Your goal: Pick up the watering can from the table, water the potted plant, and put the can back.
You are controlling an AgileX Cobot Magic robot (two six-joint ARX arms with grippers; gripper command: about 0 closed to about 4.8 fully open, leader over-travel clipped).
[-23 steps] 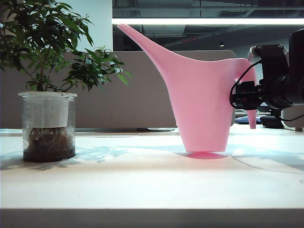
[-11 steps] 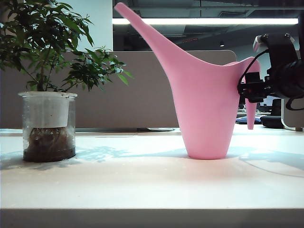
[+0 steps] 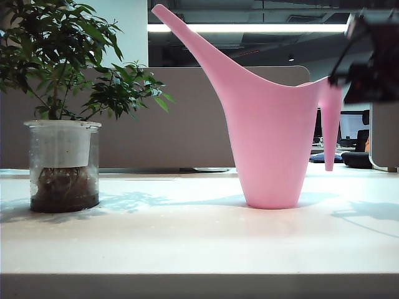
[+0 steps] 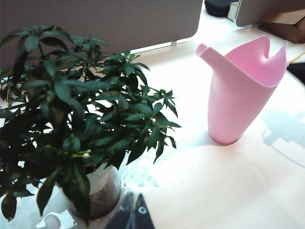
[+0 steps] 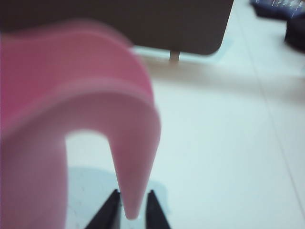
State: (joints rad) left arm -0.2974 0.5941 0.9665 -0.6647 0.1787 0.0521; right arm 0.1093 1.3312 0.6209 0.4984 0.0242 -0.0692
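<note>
The watering can (image 3: 269, 134) stands upright on the white tabletop (image 3: 199, 240), so the task reads as nearly done, or else barely begun. My right pincer (image 5: 129, 210) sits just past the top of the can's drooping handle, its two fingers narrow and clear of the tip; whether they touch the handle is unclear. My left pincer (image 4: 129, 217) hangs by the potted plant (image 4: 71, 124); it is shut. The plant stands well beyond the can from my right pincer. A grey partition (image 3: 187, 118) rises behind; nothing blocks the way.
</note>
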